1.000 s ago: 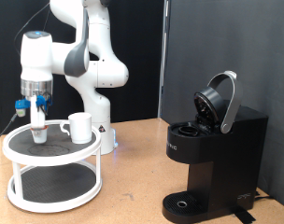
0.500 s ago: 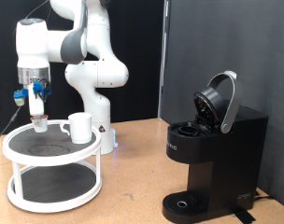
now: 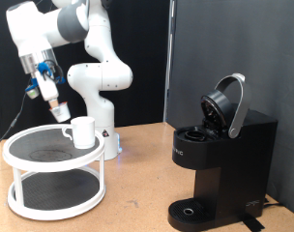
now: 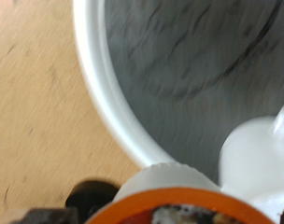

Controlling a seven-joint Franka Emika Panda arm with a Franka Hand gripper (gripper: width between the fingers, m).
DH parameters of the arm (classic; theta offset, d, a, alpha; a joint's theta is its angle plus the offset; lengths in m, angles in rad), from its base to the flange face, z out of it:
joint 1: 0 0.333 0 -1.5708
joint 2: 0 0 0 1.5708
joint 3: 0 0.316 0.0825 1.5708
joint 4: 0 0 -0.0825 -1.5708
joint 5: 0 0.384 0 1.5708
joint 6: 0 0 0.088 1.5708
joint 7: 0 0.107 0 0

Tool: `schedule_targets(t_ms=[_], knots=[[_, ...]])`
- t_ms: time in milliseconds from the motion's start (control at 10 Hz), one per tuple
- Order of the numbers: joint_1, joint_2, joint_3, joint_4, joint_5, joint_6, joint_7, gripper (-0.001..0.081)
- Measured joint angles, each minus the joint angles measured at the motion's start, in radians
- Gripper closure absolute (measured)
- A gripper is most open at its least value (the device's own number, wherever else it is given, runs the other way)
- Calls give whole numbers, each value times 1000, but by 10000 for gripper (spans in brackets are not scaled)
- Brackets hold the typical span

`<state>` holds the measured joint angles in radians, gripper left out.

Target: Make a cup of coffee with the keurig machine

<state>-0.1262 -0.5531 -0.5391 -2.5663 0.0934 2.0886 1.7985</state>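
Observation:
My gripper hangs tilted above the white cup, at the exterior view's left. It is shut on a small white pod with an orange-rimmed lid, which fills the edge of the wrist view. The cup stands on the top tier of a round white stand and also shows as a blurred white shape in the wrist view. The black keurig machine stands at the exterior view's right with its hinged lid raised and its pod chamber open. Its drip tray holds nothing.
The two-tier stand has dark mesh shelves; its white rim shows in the wrist view. The robot's white base stands behind the stand. The wooden table lies between stand and machine. A black curtain backs the scene.
The gripper has lifted off the stand's top tier, risen and tilted towards the cup, carrying the pod. The cup and the machine have not moved.

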Motion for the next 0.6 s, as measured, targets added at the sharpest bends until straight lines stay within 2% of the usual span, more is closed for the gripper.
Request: schedule_targets(t_ms=[200,300,400,600], knots=[[16,-3,44,6,19,-6,70,428],[16,-3,40,6,19,-6,60,428],[23,-3,35,7,64,-16,57,428],[78,-3,25,35,230,-52,57,428]])
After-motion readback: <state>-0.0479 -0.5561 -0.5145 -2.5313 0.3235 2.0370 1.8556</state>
